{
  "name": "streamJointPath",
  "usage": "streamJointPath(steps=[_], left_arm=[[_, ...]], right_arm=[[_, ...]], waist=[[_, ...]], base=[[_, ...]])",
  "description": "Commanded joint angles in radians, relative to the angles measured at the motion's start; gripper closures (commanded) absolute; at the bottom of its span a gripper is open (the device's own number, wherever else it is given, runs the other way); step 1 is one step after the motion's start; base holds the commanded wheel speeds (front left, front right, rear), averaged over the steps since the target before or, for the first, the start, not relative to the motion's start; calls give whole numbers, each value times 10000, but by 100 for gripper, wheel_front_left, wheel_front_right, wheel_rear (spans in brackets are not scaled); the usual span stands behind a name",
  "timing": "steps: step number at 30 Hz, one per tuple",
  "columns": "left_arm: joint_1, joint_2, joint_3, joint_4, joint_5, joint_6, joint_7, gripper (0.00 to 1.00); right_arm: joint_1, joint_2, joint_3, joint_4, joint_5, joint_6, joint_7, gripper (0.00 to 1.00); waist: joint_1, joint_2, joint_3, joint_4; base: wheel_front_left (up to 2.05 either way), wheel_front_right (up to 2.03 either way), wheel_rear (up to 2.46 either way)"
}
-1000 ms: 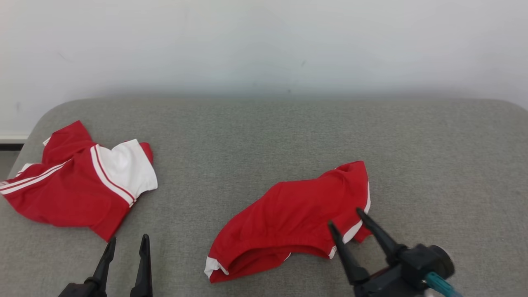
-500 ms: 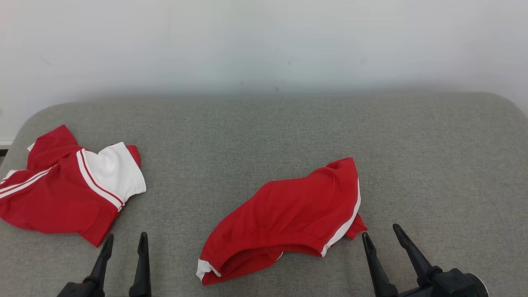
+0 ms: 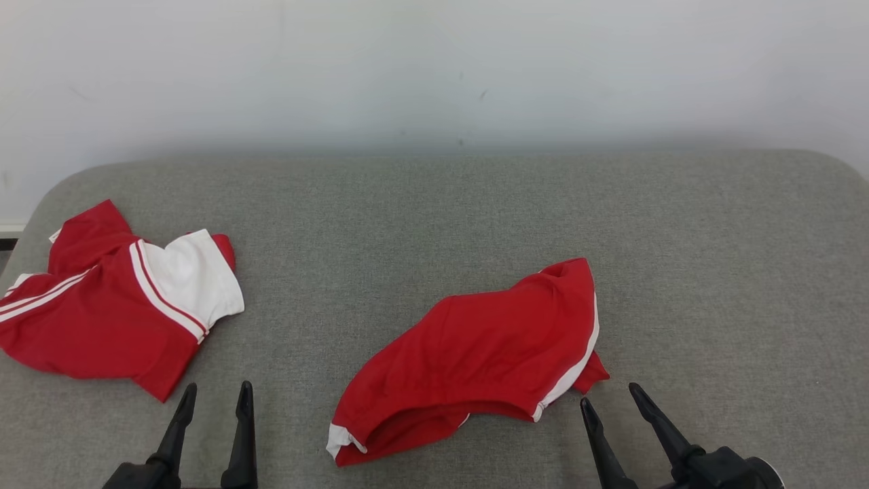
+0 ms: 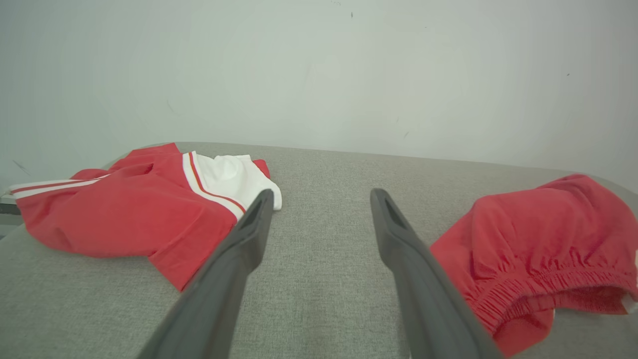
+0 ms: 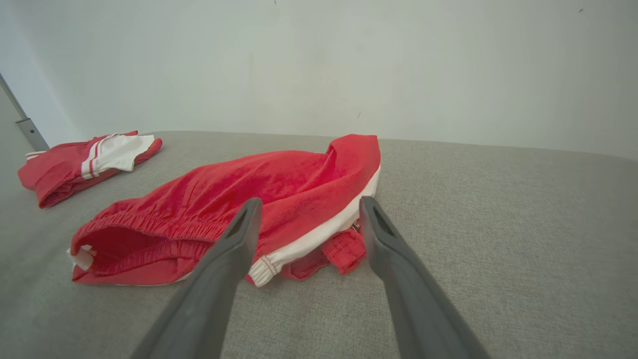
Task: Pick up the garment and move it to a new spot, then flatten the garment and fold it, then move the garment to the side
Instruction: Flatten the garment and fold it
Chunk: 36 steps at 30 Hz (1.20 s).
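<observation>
My left gripper (image 3: 218,387) is wide open and holds nothing. My right gripper (image 3: 609,395) is wide open too, and it holds nothing. Neither one touches any cloth.

I think the red shorts (image 3: 482,346) are the thing I must work on. My right gripper is just beside the shorts, at their near right corner, and its fingers point at the white stripe. My left gripper is off to the left of the shorts, with bare grey cushion (image 3: 434,217) in between.

The shorts lie in a bumpy heap. The stretchy top gapes open like a mouth, and one little corner pokes out from under. So they are not flat and not folded. I cannot tell if they have had their move to a new spot. I think making them flat, folding them and moving them aside are all left to do.

Well to the left of the shorts lies a red and white top (image 3: 115,312), rumpled too.
</observation>
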Motion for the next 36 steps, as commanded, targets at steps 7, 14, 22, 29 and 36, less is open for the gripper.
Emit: streamJointPath(steps=[7, 14, 22, 29, 36], left_arm=[[-211, -29, -124, -41, 77, 14, -34, 0], [-354, 5, -218, -1, 16, 15, -34, 0], [-438, 67, -201, 6, -41, 15, -34, 0], [-384, 106, -151, -33, -11, 15, -34, 0], [-137, -75, -39, 17, 23, 15, -34, 0]], right_arm=[[-779, -180, 427, 1299, -49, 8, -3, 0], [-1262, -168, 857, 2624, -55, 8, -5, 0], [-1783, 115, 782, 3626, -62, 8, -3, 0], [-2098, 347, -99, 2908, -279, 8, -3, 100], [-1558, 1, -874, 1101, -548, 8, -6, 100]], waist=[[-1, 0, 213, 463], [-1, 0, 355, 969], [-1, 0, 450, 1276], [-1, 0, 494, 1357], [-1, 0, 305, 1103]], base=[[0, 0, 0], [0, 0, 0], [0, 0, 0], [0, 0, 0], [0, 0, 0]])
